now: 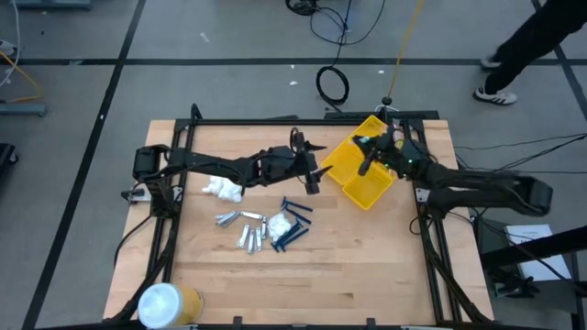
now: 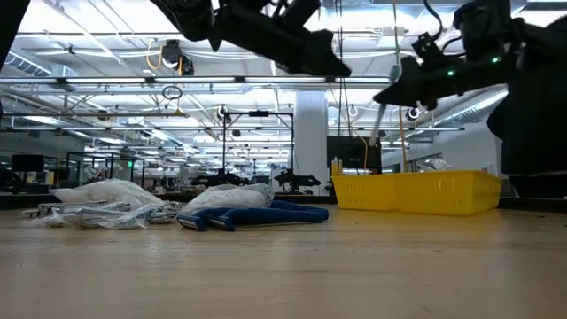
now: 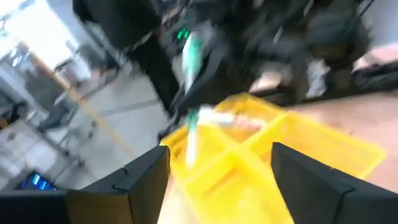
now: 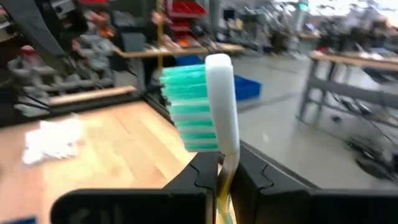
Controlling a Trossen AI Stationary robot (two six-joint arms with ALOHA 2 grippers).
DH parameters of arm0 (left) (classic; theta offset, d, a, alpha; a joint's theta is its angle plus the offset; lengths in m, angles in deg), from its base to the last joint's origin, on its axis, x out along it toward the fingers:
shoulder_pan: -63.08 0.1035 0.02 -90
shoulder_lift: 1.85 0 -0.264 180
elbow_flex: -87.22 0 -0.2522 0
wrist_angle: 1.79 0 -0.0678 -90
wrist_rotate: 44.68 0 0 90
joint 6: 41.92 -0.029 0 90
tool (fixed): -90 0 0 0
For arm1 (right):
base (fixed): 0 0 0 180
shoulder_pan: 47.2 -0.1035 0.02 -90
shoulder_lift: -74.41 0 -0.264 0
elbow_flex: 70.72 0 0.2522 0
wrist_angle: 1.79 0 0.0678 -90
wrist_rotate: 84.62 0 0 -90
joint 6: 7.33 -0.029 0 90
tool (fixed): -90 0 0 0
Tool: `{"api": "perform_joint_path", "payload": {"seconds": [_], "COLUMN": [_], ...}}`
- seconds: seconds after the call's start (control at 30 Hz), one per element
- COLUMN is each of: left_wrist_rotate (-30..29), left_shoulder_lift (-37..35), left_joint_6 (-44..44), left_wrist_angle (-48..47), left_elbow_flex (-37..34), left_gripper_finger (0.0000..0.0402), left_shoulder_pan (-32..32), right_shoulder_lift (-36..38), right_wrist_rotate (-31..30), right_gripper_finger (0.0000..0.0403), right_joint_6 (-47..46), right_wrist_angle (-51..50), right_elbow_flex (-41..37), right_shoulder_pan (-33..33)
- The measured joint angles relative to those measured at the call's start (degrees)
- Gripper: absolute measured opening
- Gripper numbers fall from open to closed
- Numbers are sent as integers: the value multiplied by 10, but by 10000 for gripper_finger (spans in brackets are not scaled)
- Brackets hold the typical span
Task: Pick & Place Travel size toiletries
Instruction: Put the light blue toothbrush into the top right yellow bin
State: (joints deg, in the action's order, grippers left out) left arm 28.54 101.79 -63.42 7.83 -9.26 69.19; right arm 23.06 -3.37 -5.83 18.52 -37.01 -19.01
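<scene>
My right gripper (image 1: 369,158) is above the yellow compartmented bin (image 1: 374,191) at the far right and is shut on a white toothbrush with green bristles (image 4: 208,106). The toothbrush also shows in the left wrist view (image 3: 189,93) and in the low view (image 2: 377,122). My left gripper (image 3: 217,180) is open and empty, raised just left of the bin (image 3: 323,149). The other toiletries lie loose on the middle of the table: silvery tubes (image 1: 240,229), white packets (image 1: 280,223) and dark blue pieces (image 1: 295,225). My right gripper pinches the toothbrush's neck (image 4: 225,167), just behind the head, between its two fingers (image 4: 198,177). The head with its green bristles sticks out past the fingertips. The brush is lifted clear and slants down below the gripper, over the bin (image 2: 416,190).
A white item (image 3: 221,118) lies in one compartment of the bin. A crumpled white thing (image 1: 223,189) lies left of centre. A big white-and-yellow cylinder (image 1: 167,303) lies at the near left corner. A person's legs (image 1: 514,55) show on the floor beyond the table's far right.
</scene>
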Motion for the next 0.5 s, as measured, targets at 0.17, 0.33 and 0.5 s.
{"api": "perform_joint_path", "payload": {"seconds": [0.17,0.33,0.5], "left_wrist_rotate": [-3,2,33], "left_shoulder_lift": [1,3,3], "left_joint_6": [71,144,163], "left_wrist_angle": [-52,-85,-86], "left_elbow_flex": [0,0,0], "left_gripper_finger": [286,277,266], "left_shoulder_pan": [33,63,81], "right_shoulder_lift": [123,179,177], "right_wrist_rotate": [-32,-32,-32], "right_gripper_finger": [9,9,11], "right_joint_6": [-36,-100,-138], "right_wrist_angle": [-247,-469,-533], "right_elbow_flex": [35,70,49], "right_shoulder_pan": [39,65,83]}}
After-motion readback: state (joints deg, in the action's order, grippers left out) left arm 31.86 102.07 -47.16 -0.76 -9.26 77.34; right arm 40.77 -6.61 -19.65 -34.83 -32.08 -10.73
